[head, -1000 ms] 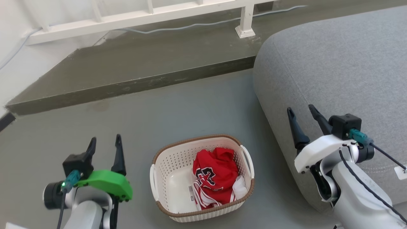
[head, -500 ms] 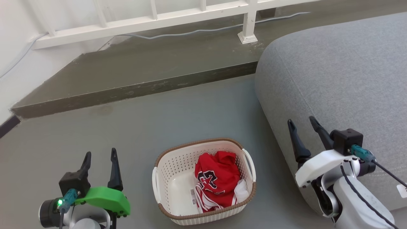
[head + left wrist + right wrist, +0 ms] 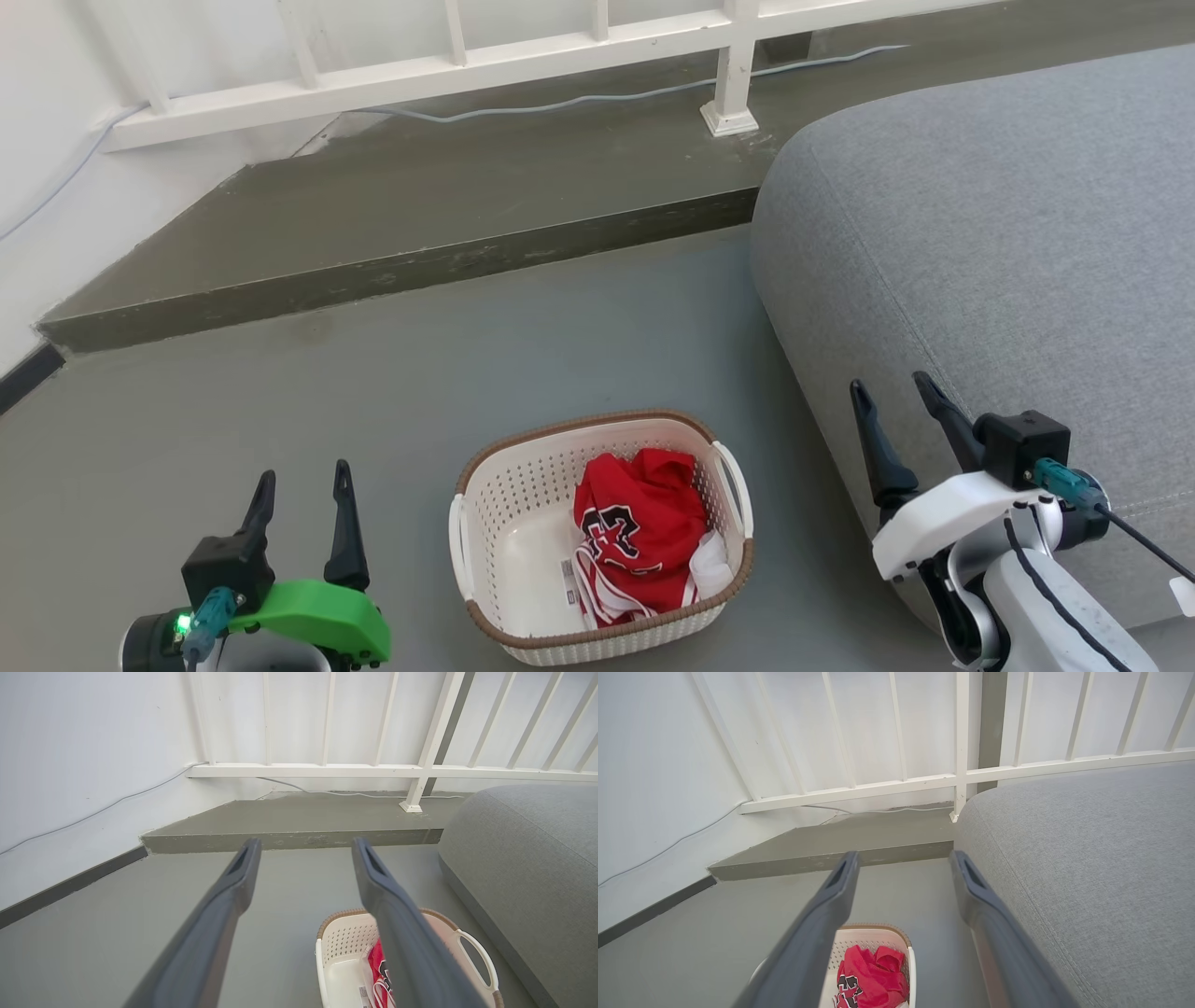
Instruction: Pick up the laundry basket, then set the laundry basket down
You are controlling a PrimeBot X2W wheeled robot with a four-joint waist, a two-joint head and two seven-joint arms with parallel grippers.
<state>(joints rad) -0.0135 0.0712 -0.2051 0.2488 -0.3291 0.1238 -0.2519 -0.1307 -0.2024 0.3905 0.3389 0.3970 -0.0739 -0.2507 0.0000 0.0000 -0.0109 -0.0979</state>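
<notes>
The laundry basket point(image 3: 495, 509), cream-white with a brown rim and white side handles, stands on the grey floor near the bottom centre of the head view. A red garment point(image 3: 635, 532) lies inside it. My left gripper point(image 3: 303, 481) is open to the basket's left, clear of it. My right gripper point(image 3: 892, 392) is open to the basket's right, over the edge of the grey sofa. The left wrist view has the basket point(image 3: 341, 947) low down, partly behind one finger point(image 3: 397, 933). In the right wrist view the basket point(image 3: 873, 940) and garment point(image 3: 873, 977) sit low between the fingers.
A large grey sofa point(image 3: 1008, 233) fills the right side, close to the basket. A raised concrete step point(image 3: 420, 215) crosses behind, with a white railing point(image 3: 448, 75) and a cable point(image 3: 597, 98) on it. A white wall point(image 3: 70, 765) runs along the left.
The whole head view has shifted, with the step, railing and basket now lower in the picture. Both grippers sit lower in it too and stay open.
</notes>
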